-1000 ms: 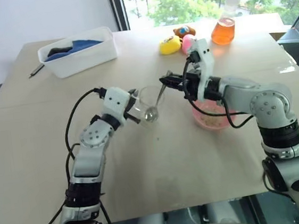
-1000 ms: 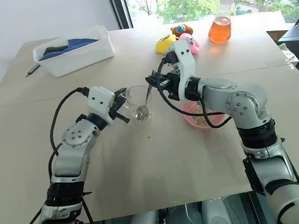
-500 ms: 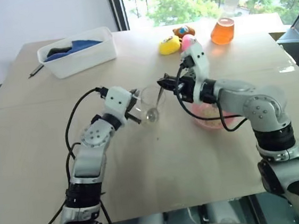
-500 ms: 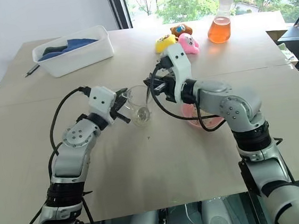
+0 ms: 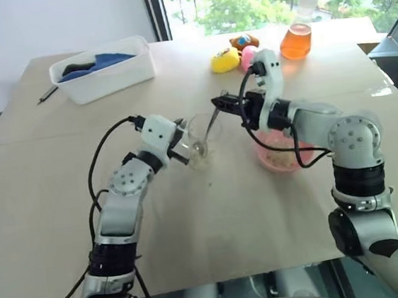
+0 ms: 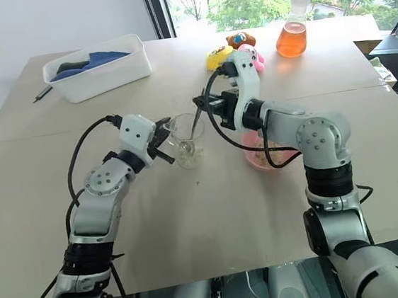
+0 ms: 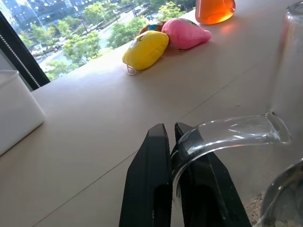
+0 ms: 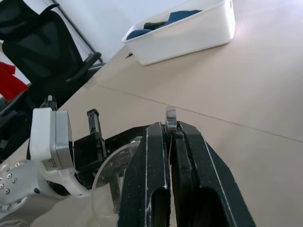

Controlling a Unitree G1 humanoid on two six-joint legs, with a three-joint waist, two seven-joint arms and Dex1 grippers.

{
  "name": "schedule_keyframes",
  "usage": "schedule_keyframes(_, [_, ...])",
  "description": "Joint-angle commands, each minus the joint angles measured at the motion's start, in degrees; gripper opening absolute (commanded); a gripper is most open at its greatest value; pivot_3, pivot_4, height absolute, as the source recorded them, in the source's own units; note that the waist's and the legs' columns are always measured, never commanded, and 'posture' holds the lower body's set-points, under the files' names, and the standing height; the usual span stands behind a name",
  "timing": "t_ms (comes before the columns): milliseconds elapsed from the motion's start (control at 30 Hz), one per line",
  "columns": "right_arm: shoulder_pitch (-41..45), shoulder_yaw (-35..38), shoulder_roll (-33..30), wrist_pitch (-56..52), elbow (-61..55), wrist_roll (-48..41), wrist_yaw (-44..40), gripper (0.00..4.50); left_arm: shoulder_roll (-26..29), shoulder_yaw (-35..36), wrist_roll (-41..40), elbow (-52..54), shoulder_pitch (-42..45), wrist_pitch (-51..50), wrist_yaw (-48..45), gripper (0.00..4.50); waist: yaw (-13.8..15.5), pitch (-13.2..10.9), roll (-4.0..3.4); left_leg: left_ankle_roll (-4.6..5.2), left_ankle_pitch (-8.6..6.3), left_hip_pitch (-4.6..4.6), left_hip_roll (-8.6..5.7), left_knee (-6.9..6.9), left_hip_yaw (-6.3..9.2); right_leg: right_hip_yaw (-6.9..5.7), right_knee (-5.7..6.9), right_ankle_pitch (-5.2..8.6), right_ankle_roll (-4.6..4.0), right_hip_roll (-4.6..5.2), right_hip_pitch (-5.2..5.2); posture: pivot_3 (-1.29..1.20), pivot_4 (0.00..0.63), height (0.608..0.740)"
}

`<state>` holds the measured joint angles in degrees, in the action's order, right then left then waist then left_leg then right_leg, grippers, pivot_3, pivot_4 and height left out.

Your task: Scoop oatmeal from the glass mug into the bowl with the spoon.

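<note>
- Beige bench [image 5: 215, 233] is set before a window with green trees behind it.
- Glass mug [image 5: 200, 143] is seen mid-bench, slightly tilted; its handle is clamped by the left end effector [image 5: 183, 149], fingers [image 7: 154, 189] pressed together on the glass loop.
- Oatmeal [image 7: 255, 210] is seen as a thin pale layer at the mug bottom.
- Spoon [image 5: 212, 122] is pinched at the handle top by the right end effector [image 5: 224, 104], clenched tight; its lower end is dipped inside the mug.
- Pink bowl [image 5: 279, 153] is placed just right of the mug, partly hidden under the right arm, with pale flakes inside.
- White tub [image 5: 105, 68] is seen at far left, holding blue and dark items.
- Flask [image 5: 298, 33] with orange liquid is seen at the far edge, near yellow and pink toys [image 5: 235, 57].
- Dark pen [image 5: 48, 92] is lying beside the tub.
</note>
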<state>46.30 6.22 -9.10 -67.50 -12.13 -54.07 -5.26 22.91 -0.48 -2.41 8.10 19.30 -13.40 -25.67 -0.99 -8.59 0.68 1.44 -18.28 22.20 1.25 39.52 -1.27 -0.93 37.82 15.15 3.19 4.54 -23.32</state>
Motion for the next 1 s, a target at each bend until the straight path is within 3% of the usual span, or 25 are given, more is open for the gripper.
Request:
schedule_keyframes(33, [2.26,3.95,0.47,-1.42,-0.62,-3.34,1.62,0.00,-0.42,0.49,-0.35,0.12,0.13,2.63,0.35,0.01,-0.01,0.00,0.00,0.00,0.00,0.00,0.00,0.00,0.00,0.00,0.00,0.00,0.00,0.00,0.00,0.00,0.150,0.740])
schedule_keyframes(367, [3.08,13.10,0.13,-6.29,2.08,-12.80,9.94,0.00,-1.09,0.63,-0.75,-3.31,0.56,5.64,0.20,0.01,0.03,0.00,0.00,-0.01,0.01,-0.02,0.00,0.00,-0.01,0.01,0.05,0.00,0.00,0.00,0.00,0.00,0.150,0.740])
schedule_keyframes(633, [1.87,18.14,-0.54,-6.08,4.84,-23.79,21.54,0.00,-2.41,1.23,-2.21,-6.74,1.32,9.15,-0.11,0.01,0.10,0.00,0.00,-0.01,0.02,-0.01,-0.01,0.00,-0.02,0.02,0.05,0.00,0.00,0.01,0.00,0.00,0.150,0.740])
schedule_keyframes(1000, [-0.35,17.64,-4.09,2.93,7.18,-39.94,36.37,0.00,-4.49,1.12,-2.85,-11.71,4.33,13.48,-0.02,0.01,0.05,0.00,0.00,0.00,0.02,-0.01,0.00,0.00,-0.05,0.05,0.05,0.00,0.00,0.01,0.00,0.00,0.150,0.740])
